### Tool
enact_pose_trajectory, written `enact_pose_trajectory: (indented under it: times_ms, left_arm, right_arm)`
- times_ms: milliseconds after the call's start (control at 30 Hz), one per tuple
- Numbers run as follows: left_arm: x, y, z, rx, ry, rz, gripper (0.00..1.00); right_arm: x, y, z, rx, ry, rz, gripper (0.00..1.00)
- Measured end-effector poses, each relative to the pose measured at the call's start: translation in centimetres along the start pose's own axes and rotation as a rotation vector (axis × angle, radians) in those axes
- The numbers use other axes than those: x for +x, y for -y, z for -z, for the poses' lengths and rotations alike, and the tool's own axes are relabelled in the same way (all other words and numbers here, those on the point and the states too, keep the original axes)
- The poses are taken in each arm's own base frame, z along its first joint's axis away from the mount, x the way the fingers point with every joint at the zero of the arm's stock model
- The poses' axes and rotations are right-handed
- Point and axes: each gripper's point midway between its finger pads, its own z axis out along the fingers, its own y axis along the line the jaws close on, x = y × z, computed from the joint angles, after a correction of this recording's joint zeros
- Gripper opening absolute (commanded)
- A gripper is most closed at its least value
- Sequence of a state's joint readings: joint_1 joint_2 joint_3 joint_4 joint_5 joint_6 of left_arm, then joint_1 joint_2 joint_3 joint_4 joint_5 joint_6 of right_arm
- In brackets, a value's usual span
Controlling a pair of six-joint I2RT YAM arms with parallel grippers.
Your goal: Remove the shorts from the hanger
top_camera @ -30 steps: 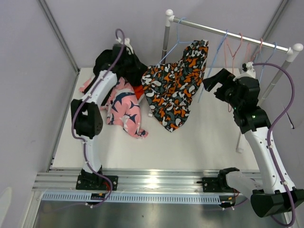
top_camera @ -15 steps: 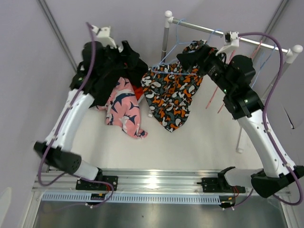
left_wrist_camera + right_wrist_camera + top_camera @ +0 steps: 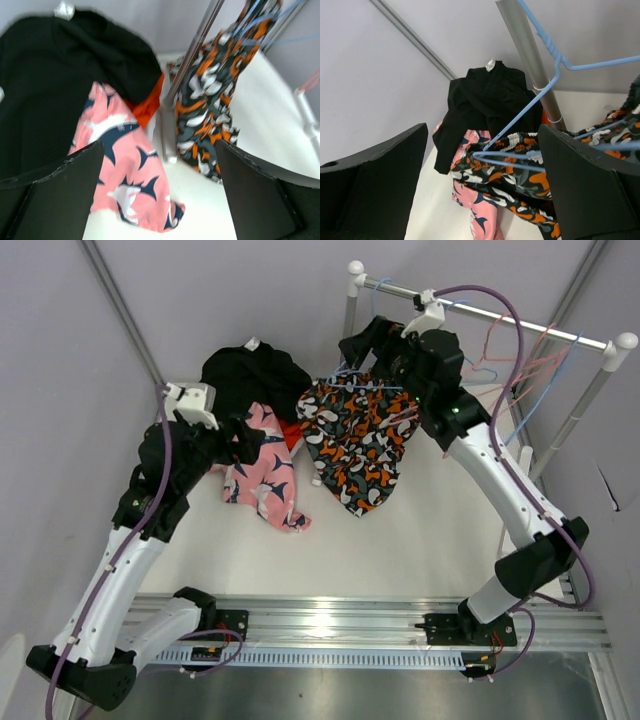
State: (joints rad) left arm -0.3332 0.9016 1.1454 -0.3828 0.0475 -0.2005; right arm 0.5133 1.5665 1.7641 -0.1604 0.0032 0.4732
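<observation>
Right claw (image 3: 365, 342): released, empty.
Shorts (image 3: 360, 440): patterned, on hanger (image 3: 558, 61), just ahead of and below the claw.
Long axis: draping down from hanger.
Nearer arm: right; left claw (image 3: 238, 435) released, well apart.

Shorts pile (image 3: 265, 475) left of rack post (image 3: 349, 315)

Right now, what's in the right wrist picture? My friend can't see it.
A blue hanger holding orange-and-black patterned shorts shows between two open black fingers. Behind lie black shorts and pink shorts on the white table, beside a grey pole.
</observation>
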Motion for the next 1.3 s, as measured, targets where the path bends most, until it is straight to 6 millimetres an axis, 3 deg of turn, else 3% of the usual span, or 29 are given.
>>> enact_pose_trajectory:
  times_ms: [100,200,467,567,700,733,800,833,900,1000,1100,1200,1300]
  left_arm:
    - [2.8,-0.5,-0.6,-0.005,-0.059,0.003,0.99]
    - [3.9,-0.6,-0.8,0.000,-0.068,0.004,0.99]
    - [3.4,-0.4,-0.4,0.014,-0.031,0.002,0.99]
    - [3.1,-0.2,-0.2,0.022,-0.018,0.002,0.99]
    - [3.1,-0.1,-0.2,0.030,-0.015,0.003,0.99]
    - [3.1,-0.2,-0.2,0.030,-0.016,0.004,0.99]
    - [3.1,-0.3,-0.2,0.027,-0.014,0.006,0.99]
    - [3.1,-0.4,-0.3,0.026,-0.015,0.008,0.99]
    - [3.3,-0.6,-0.3,0.027,-0.017,0.014,0.99]
    - [3.5,-0.3,-0.3,0.048,-0.024,0.015,0.99]
    - [3.6,1.0,-0.2,0.125,-0.024,0.013,0.99]
    - [3.7,3.6,0.4,0.245,-0.026,0.004,0.99]
    - [3.6,8.0,1.5,0.417,-0.018,-0.016,0.99]
  right_arm:
    - [1.7,0.7,-1.8,0.020,-0.016,0.002,0.97]
    - [3.0,1.3,-3.1,0.034,-0.025,0.005,0.97]
    - [4.8,1.5,-5.2,0.041,-0.013,0.012,0.91]
    - [5.4,1.3,-5.8,0.038,-0.008,0.016,0.77]
    - [6.6,1.3,-6.5,0.042,-0.019,0.024,0.45]
    - [6.9,1.3,-6.6,0.044,-0.023,0.024,0.30]
    - [7.1,1.4,-6.7,0.052,-0.026,0.027,0.12]
    - [7.2,1.4,-6.7,0.054,-0.026,0.021,0.08]
    - [7.5,1.5,-6.6,0.069,-0.033,0.006,0.00]
    - [7.6,1.7,-6.2,0.088,-0.038,0.014,0.00]
    - [7.3,1.4,-4.4,0.094,-0.038,0.020,0.00]
    - [6.2,0.2,-1.8,0.088,-0.030,0.017,0.00]
    - [3.3,-1.8,0.9,0.053,0.019,0.006,0.00]
